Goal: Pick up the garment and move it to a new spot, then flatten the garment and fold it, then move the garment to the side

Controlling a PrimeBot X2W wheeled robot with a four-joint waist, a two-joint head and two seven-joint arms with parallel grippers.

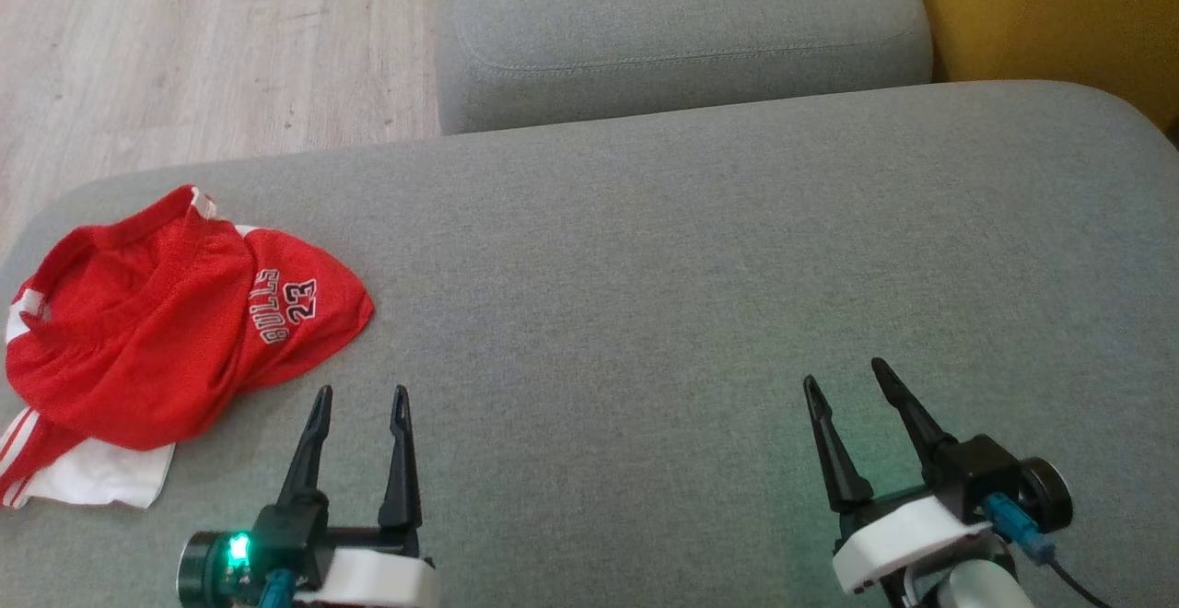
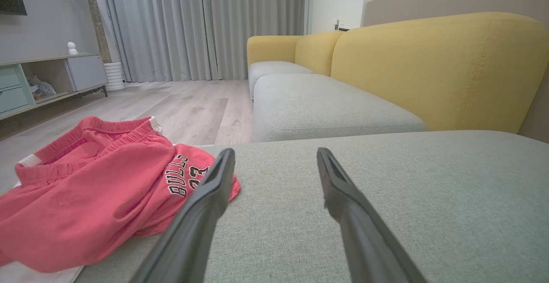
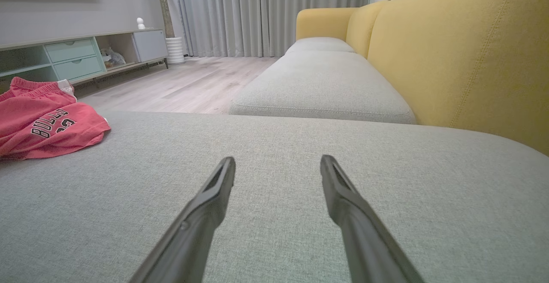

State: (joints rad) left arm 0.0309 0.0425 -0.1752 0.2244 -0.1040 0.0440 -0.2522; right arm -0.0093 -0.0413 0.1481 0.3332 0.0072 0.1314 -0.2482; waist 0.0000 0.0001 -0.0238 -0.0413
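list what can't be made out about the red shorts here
- Head view: red shorts run off the left edge; full outline cut off.
- Left wrist view: a finger of the left gripper covers part of the printed number.
- Under them, white cloth: same garment or separate, cannot tell.

Crumpled red garment [image 1: 166, 322] lies on grey cushion [image 1: 691, 267].

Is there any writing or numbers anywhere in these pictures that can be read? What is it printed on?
"BULLS": black letters outlined in white, on the crumpled red garment lying on the grey sofa seat.
"23": just under that word, on the same garment.
No other writing can be read in these views.
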